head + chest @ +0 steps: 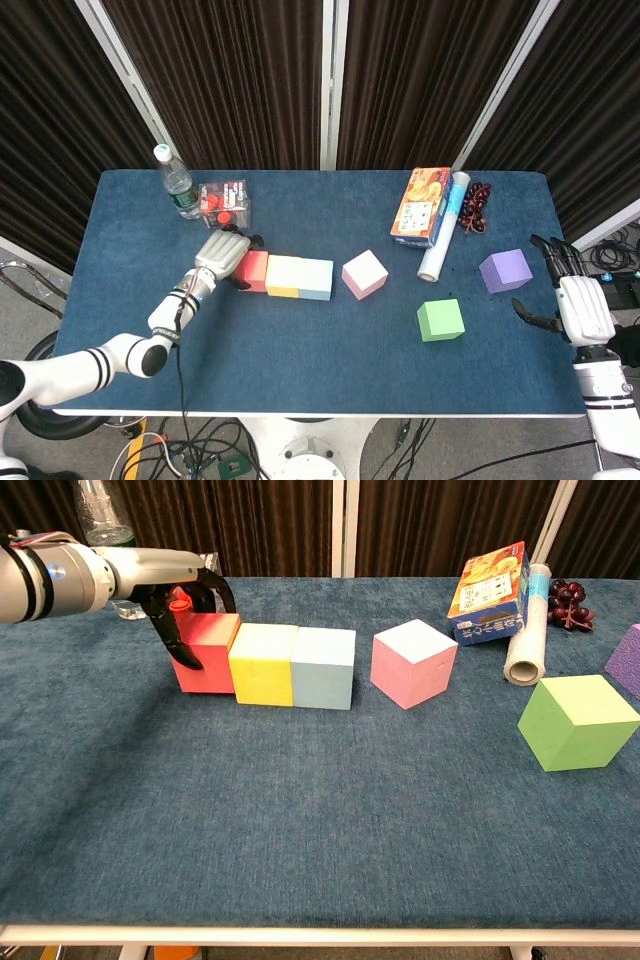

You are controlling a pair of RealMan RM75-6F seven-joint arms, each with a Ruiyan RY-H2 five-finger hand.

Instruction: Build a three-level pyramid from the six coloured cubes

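Red (pixel 252 271), yellow (pixel 283 276) and light blue (pixel 314 279) cubes stand touching in a row left of the table's middle. My left hand (pixel 222 255) grips the red cube (pixel 205 652) at the row's left end, thumb on its near left side and fingers (pixel 214 583) curled over its back. The pink cube (pixel 364 274) stands apart, just right of the row. Further right sit the green cube (pixel 441 320) and the purple cube (pixel 505 270). My right hand (pixel 582 306) hovers open at the table's right edge, right of the purple cube, touching nothing.
A water bottle (pixel 176 182) and a clear packet of red pieces (pixel 224 200) stand at the back left, close behind my left hand. A snack box (pixel 421 207), a white roll (pixel 444 238) and a dark bunch of grapes (pixel 476 207) lie at the back right.
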